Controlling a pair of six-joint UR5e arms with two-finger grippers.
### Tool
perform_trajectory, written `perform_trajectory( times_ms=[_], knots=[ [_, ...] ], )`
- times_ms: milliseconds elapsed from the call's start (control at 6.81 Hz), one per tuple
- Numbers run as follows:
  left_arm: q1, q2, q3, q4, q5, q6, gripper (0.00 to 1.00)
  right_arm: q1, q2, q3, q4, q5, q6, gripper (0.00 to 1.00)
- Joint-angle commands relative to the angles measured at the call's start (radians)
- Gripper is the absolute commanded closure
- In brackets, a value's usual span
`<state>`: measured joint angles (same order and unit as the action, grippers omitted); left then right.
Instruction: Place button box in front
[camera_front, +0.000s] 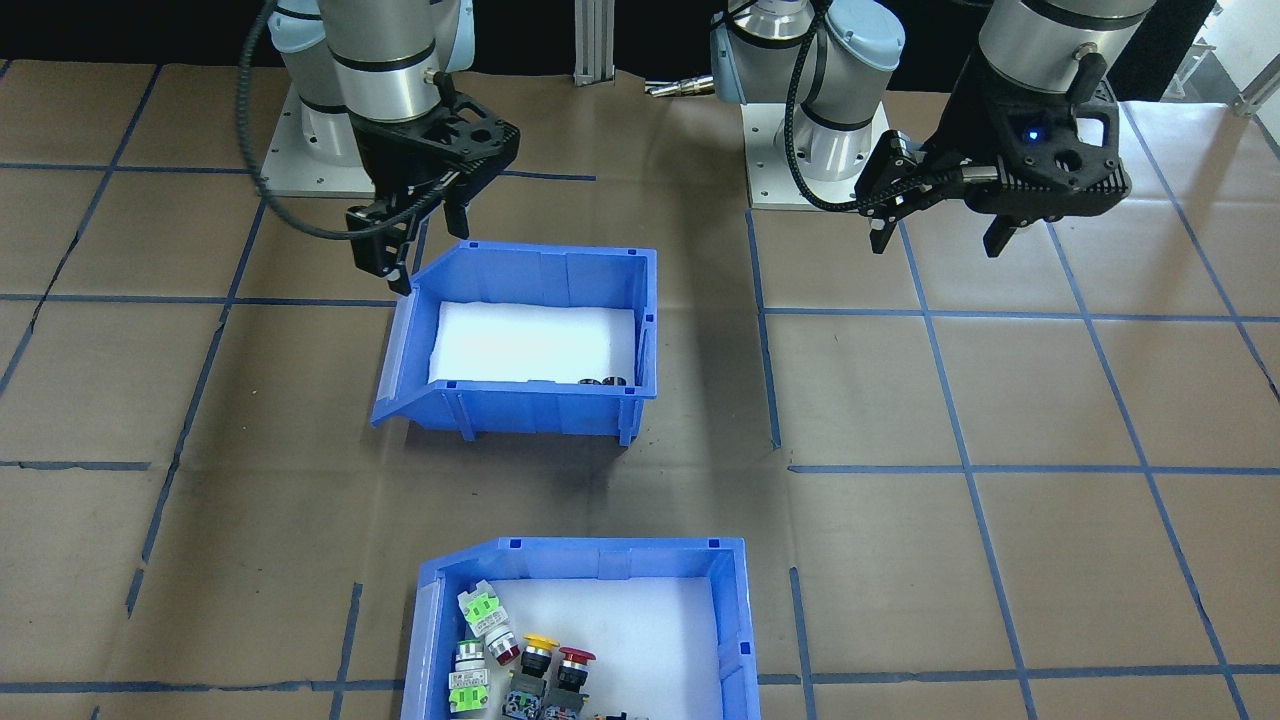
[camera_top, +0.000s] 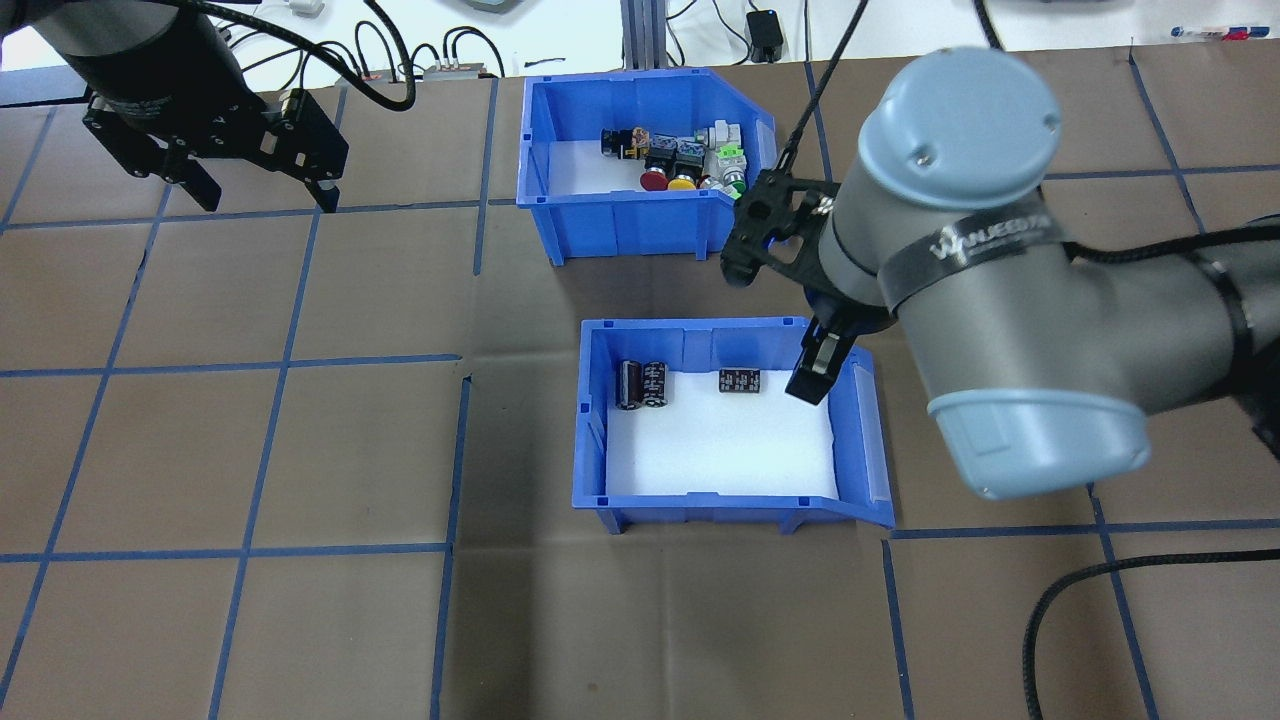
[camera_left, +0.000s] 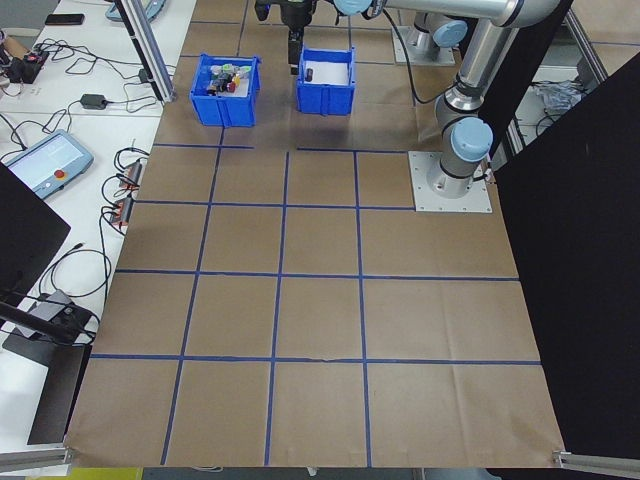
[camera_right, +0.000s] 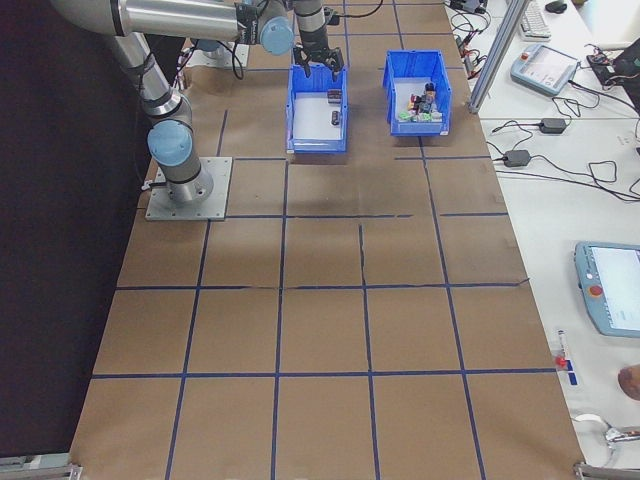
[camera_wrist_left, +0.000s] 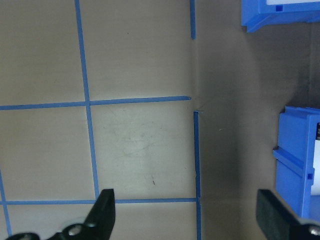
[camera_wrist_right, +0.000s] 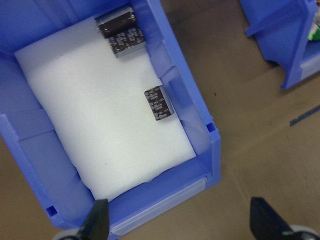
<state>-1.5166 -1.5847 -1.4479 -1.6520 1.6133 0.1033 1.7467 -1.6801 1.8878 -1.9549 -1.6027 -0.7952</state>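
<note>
The right end effector (camera_front: 408, 245) hangs with its fingers spread and nothing between them, over the low, sloped end of the blue bin with black cylinders (camera_top: 725, 420); in the right wrist view that bin's white foam liner (camera_wrist_right: 105, 130) fills about a quarter of the picture, with two cylinders (camera_wrist_right: 122, 31) lying together at one end and a third (camera_wrist_right: 159, 103) apart near the side wall. The left end effector (camera_front: 935, 232) is also released, fingers wide and empty, hovering above bare brown paper on the desk (camera_front: 1050, 420), well apart from both bins; its wrist camera looks down on blue tape lines and only catches the bins' edges. The button box (camera_top: 640, 165) sits on the desk beyond the cylinder bin, on the side away from the robot, near the desk's far edge, untouched, with its green, yellow and red-capped switches (camera_top: 685, 160) clustered at one end.
</note>
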Motion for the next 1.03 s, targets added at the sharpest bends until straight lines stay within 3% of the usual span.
perform_trajectory(
  times_ms=[0, 147, 440, 734, 881],
  knots=[
    [0.0, 0.017, -0.002, -0.009, 0.008, -0.001, 0.0, -0.146, 0.016, -0.077, 0.034, 0.062, 0.314, 0.0],
    [0.0, 0.017, -0.003, -0.008, 0.004, -0.014, 0.0, -0.186, 0.022, -0.084, 0.034, 0.099, 0.45, 0.0],
    [-0.004, 0.063, -0.044, -0.009, 0.007, -0.013, 0.0, -0.191, 0.046, -0.098, 0.08, 0.095, 0.74, 0.0],
    [-0.005, 0.101, -0.107, 0.006, 0.007, -0.014, 0.0, -0.191, 0.121, -0.238, 0.292, 0.081, 0.798, 0.0],
    [-0.005, 0.109, -0.112, 0.006, 0.005, -0.014, 0.0, -0.191, 0.138, -0.274, 0.354, 0.064, 0.853, 0.0]
  ],
)
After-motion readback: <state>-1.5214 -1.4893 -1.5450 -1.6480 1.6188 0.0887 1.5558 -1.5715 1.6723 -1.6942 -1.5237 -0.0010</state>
